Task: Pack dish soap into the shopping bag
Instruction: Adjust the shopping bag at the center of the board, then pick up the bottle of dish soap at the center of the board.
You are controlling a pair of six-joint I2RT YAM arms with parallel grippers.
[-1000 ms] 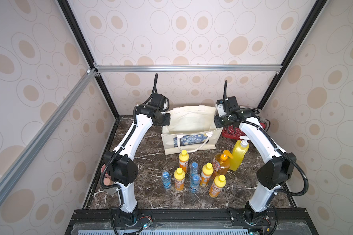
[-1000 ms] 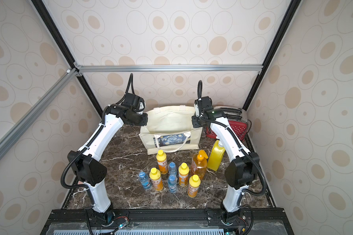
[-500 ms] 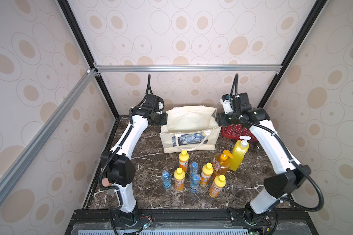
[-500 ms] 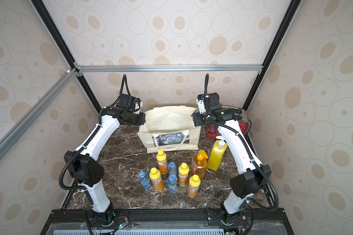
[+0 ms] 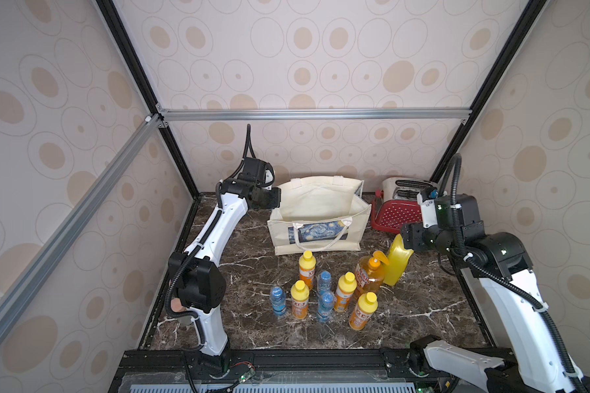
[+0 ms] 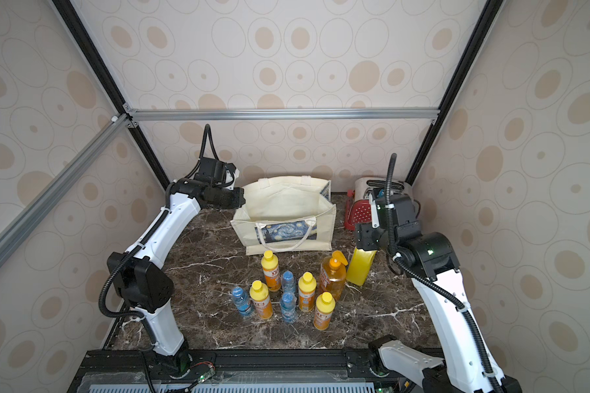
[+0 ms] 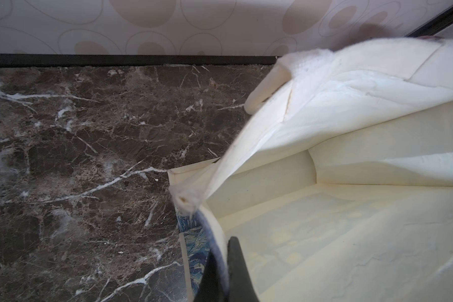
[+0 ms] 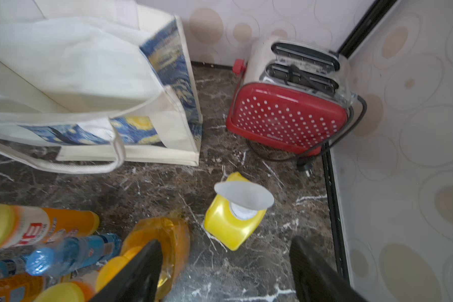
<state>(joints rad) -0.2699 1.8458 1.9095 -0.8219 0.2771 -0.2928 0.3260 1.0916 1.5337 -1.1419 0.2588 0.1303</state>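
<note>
Dark marble tabletop [image 5: 246,245] inside beige spotted walls [image 5: 321,51]. Observed left arm [image 5: 215,231] stretched to the left rim of the shopping bag [image 5: 321,207]; found left gripper [image 7: 224,261] clamped on the rim fabric. Observed right arm [image 5: 504,296] bent over the right side, right gripper [image 8: 226,261] spread wide, empty, just above the big yellow dish soap bottle [image 8: 228,227]. Located bag upright at back centre, mouth gaping, blue painting print facing front. Located other dish soap before it: amber pump bottle [image 5: 367,279] and four small yellow-capped bottles [image 5: 307,270], mixed with blue-capped water bottles [image 5: 324,279]. Noted red dotted toaster [image 5: 394,216] beside bag.

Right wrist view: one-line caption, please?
Open right gripper hovers over the big yellow soap bottle, shopping bag and red toaster nearby.
</note>
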